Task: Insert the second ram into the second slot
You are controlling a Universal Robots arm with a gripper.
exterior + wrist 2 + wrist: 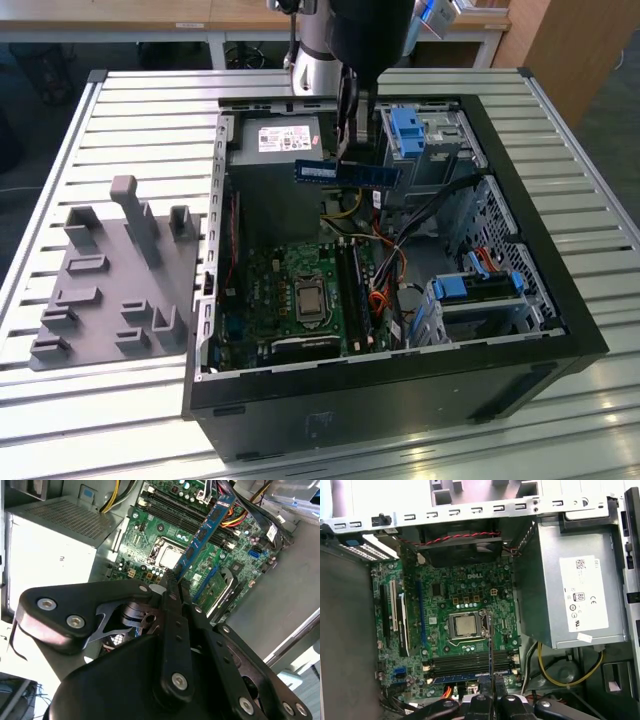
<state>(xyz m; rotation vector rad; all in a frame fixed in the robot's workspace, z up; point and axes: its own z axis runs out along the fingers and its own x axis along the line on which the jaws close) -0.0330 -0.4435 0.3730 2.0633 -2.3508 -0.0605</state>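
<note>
My gripper (352,150) is shut on the second ram (345,172), a thin blue stick with a white label, and holds it level in the air above the open computer case (560,300). The second wrist view shows the second ram (205,532) sticking out from my fingertips (172,582) over the green motherboard (150,550). In the first wrist view the second ram (490,645) appears edge-on, crossing above the bank of black memory slots (470,661). A blue strip (465,677) lies along the slot at the edge of that bank. I cannot tell which slot is the second slot.
A silver power supply (285,140) fills the case's far corner. Blue drive cages (410,130) (470,290) and loose cables (385,250) crowd the exterior view's right. The processor socket (308,298) sits beside the slots. A grey holder fixture (120,280) lies on the slatted table outside the case.
</note>
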